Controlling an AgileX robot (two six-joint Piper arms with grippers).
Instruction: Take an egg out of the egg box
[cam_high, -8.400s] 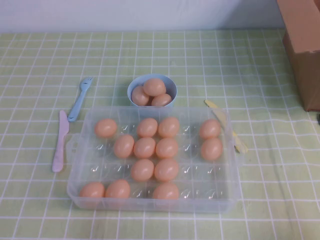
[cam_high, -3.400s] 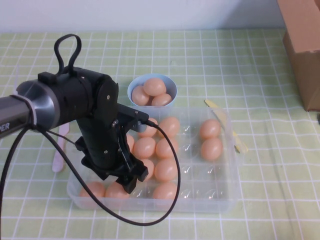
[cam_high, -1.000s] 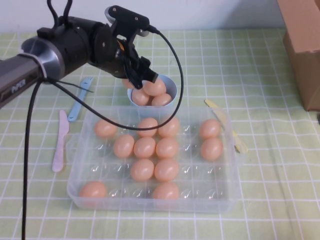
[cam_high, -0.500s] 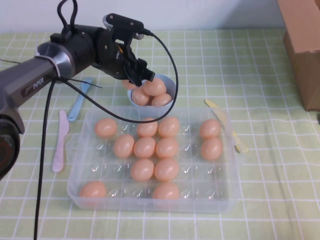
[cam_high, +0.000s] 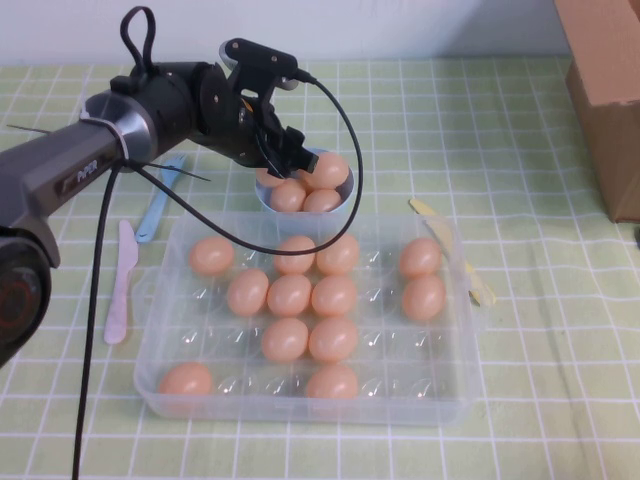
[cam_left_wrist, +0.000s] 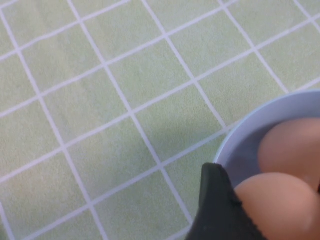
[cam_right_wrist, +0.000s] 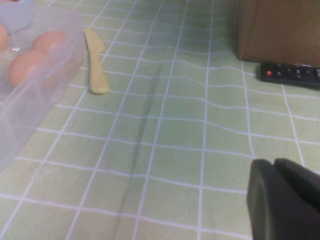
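Observation:
The clear plastic egg box (cam_high: 300, 408) sits mid-table and holds several orange-tan eggs (cam_high: 288, 296). My left gripper (cam_high: 284, 163) is behind the box, at the left rim of the small light-blue bowl (cam_high: 347, 184). In the left wrist view one black finger (cam_left_wrist: 216, 210) presses against an egg (cam_left_wrist: 280, 205) just inside the bowl's rim (cam_left_wrist: 260, 120); the gripper looks shut on it. Other eggs (cam_high: 329, 170) lie in the bowl. My right gripper (cam_right_wrist: 286, 200) is shut and empty, low over the cloth to the right of the box (cam_right_wrist: 40, 95); it is out of the high view.
A blue fork (cam_high: 160, 198) and a pink knife (cam_high: 120, 282) lie left of the box. A yellow knife (cam_high: 450, 248) lies along its right side. A brown cardboard box (cam_high: 605, 90) stands at the back right, with a black remote (cam_right_wrist: 290, 73) beside it.
An egg from the box's front row has been carried to the bowl. In the last second the left gripper has shifted slightly right at the bowl, and the top egg there has moved right.

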